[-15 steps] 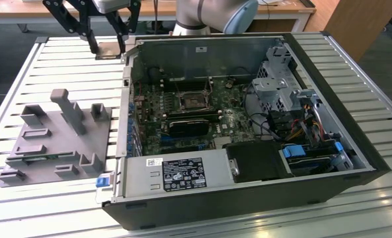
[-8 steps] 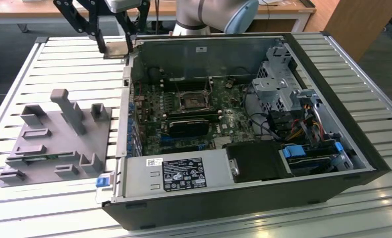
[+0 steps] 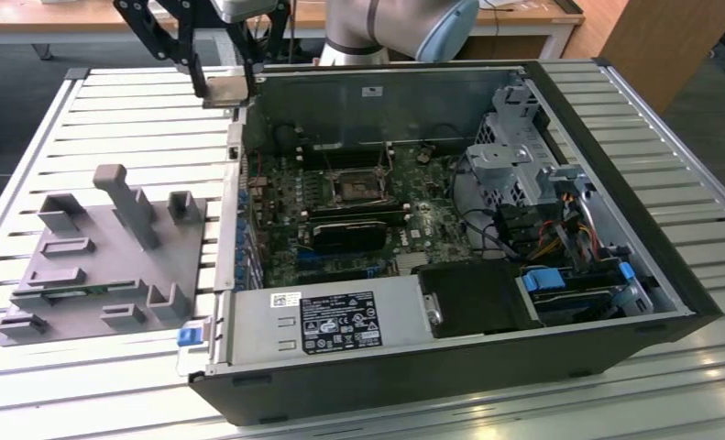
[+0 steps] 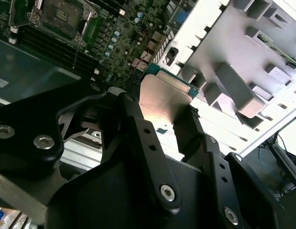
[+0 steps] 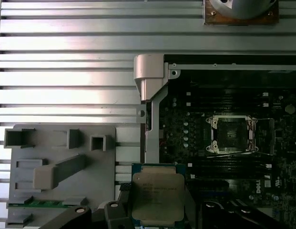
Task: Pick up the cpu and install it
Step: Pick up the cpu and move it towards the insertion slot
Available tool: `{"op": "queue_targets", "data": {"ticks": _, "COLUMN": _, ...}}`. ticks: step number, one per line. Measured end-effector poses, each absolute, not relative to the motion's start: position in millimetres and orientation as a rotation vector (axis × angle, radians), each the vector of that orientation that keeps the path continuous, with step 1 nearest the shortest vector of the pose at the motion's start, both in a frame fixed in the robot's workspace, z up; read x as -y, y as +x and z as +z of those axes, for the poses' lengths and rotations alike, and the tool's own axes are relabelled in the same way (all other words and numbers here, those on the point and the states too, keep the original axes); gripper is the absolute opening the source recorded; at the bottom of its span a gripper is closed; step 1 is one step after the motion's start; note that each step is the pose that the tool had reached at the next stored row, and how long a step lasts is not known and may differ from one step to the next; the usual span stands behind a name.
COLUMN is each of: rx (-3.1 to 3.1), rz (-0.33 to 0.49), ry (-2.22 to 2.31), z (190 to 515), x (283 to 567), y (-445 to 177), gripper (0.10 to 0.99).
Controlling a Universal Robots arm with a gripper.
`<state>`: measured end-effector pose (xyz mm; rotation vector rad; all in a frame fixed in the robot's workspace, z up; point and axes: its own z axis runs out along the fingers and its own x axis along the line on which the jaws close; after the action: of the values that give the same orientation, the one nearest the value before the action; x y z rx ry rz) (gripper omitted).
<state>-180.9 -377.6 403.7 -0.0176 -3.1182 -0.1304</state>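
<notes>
A: Jaw state?
B: Clamped on the cpu (image 3: 225,93). The gripper (image 3: 224,85) has one black finger on each of two opposite edges. In the second wrist view the fingers (image 4: 138,131) bear against the chip's sides.

A: Where is the cpu?
B: In the air, touching nothing but the fingers. In the exterior view it hangs near the far corner of the case (image 3: 655,238), on that view's left. It is about over the side wall, where the case meets the slatted table (image 3: 117,119).

A: Orientation?
B: Roughly level. In the first wrist view the metal lid faces the camera, and a green edge shows along one side.

A: Relation to the socket (image 3: 362,186)?
B: Well apart. The socket sits mid-board inside the case, silver-framed, with the green board (image 3: 430,215) around it. In the first wrist view the cpu lies outside the socket's outline, between it and the holder (image 3: 105,257).

A: Holder?
B: Grey, flat on the table, just beside the case on the exterior view's left, posts upright. The cpu is apart from it.

A: Arm?
B: The arm (image 3: 393,27) stands behind the case's far wall, and the gripper reaches toward the exterior view's left.
</notes>
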Motion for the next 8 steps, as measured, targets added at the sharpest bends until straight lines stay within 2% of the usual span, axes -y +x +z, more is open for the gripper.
{"op": "queue_targets", "data": {"ticks": 8, "rx": 3.118, "rz": -0.130, "ry": -0.018, "z": 403.7, "x": 376.9, "y": -171.6, "gripper": 0.529}}
